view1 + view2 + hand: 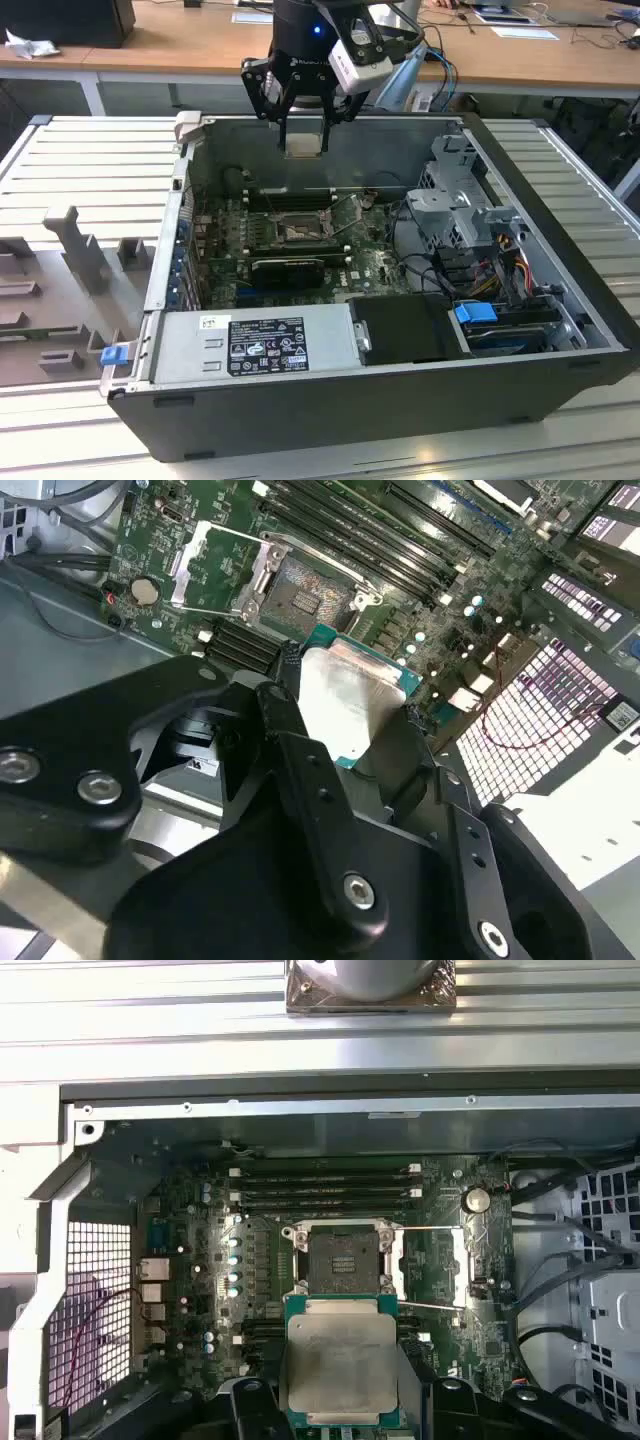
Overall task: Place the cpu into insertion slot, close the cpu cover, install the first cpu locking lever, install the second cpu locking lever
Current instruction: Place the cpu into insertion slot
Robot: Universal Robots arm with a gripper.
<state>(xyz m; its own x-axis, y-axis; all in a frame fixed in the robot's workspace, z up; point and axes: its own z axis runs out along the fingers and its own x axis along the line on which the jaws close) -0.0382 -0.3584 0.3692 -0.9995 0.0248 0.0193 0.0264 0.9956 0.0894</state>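
Exterior view: high, on the near side of the open computer case (330,400), angled down toward the far desks (200,40). Mid range, whole case in frame. First wrist view: looks almost straight down on the motherboard (190,1220) from moderate height. Second wrist view: close, oblique and rolled, sighting past the gripper (350,695) linkage. All three share the insertion slot (297,232) and the cpu (303,143).

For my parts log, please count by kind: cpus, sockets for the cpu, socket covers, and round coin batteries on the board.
cpu: 1, gripped in the tool
insertion slot: 1, empty
cpu cover: 1, swung open
coin battery: 1
Total: 4
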